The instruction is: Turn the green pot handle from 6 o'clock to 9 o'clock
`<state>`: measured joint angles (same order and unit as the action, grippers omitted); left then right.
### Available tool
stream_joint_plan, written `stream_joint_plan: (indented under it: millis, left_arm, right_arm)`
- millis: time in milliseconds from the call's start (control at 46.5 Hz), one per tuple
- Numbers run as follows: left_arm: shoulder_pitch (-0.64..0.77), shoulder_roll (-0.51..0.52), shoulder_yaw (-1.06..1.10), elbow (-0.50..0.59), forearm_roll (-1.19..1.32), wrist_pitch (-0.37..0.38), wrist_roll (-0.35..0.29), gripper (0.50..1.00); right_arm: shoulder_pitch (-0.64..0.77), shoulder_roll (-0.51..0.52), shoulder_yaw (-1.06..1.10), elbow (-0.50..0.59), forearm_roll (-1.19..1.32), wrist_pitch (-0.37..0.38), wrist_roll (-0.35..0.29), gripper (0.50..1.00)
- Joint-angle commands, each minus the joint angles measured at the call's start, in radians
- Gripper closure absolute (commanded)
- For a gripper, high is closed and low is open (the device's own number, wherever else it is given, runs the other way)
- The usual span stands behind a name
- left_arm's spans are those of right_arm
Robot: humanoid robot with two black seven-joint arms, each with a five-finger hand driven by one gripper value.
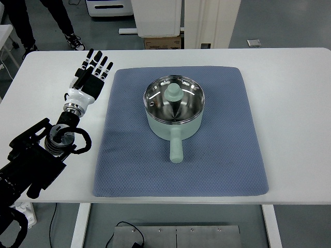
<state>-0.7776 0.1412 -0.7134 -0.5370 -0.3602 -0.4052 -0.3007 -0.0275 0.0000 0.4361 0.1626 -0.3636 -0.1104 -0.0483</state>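
Note:
A pale green pot (174, 114) with a glass lid and a green knob (173, 92) stands in the middle of a blue mat (129, 160). Its handle (176, 146) points straight toward the near edge of the table. My left hand (93, 71) hovers over the white table left of the mat, well apart from the pot, with its fingers stretched out flat and holding nothing. The left arm comes in from the lower left corner. My right arm does not show.
The white table (295, 103) carries the mat. Beyond its far edge stand a white cabinet (155, 15), a cardboard box (163, 41) and a person's legs and shoes (49, 26) at the top left.

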Motion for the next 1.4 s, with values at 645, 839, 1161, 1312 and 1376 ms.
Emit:
stream_joint_plan:
  millis: [645, 839, 1161, 1312, 1376]
  left_arm:
    - [-0.072, 0.319, -0.026, -0.482, 0.406, -0.006, -0.002, 0.500]
    - [-0.075, 0.351, -0.060, -0.572, 0.590, -0.009, -0.002, 0.500]
    - [-0.210, 0.475, 0.015, -0.744, 0.639, -0.044, -0.002, 0.500]
    - [-0.285, 0.508, 0.089, -0.781, 0.705, -0.081, -0.002, 0.500]
    - [-0.310, 0.517, 0.115, -0.802, 0.744, -0.096, -0.002, 0.500]
  right_arm:
    - [0.000, 0.000, 0.001, 0.000, 0.000, 0.000, -0.001, 0.500]
    - [0.000, 0.000, 0.001, 0.000, 0.000, 0.000, 0.001, 0.500]
    - [0.000, 0.000, 0.000, 0.000, 0.000, 0.000, 0.001, 0.500]
    - [0.000, 0.000, 0.000, 0.000, 0.000, 0.000, 0.001, 0.500]
    - [0.000, 0.000, 0.000, 0.000, 0.000, 0.000, 0.001, 0.500]
